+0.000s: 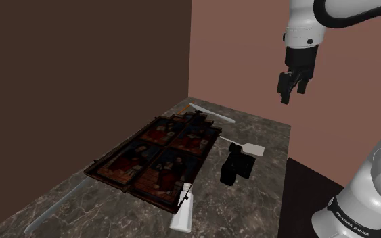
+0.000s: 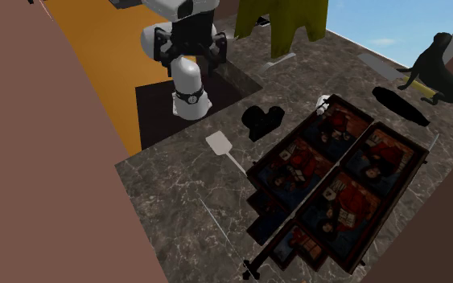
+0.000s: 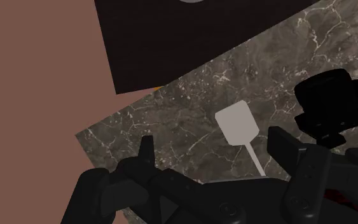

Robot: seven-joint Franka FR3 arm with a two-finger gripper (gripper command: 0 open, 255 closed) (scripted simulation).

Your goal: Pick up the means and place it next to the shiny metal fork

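White paddle [image 3: 236,124] with a thin handle lies flat on the marbled counter [image 1: 250,203], just beside the dark framed panel [image 1: 158,155]. Your gripper [image 1: 292,91] hangs in the air well apart from the panel, fingers spread, nothing between them. The handle's end is hidden behind the gripper body in your wrist view. A black blocky object [image 1: 236,168] next to the panel is hard to identify. Brown walls [image 1: 80,54] rise beyond the panel.

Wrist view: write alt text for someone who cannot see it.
The open gripper hangs over a dark marble counter, with a white spatula lying on it below the gap between the fingers. A black object sits on the counter beside the spatula.
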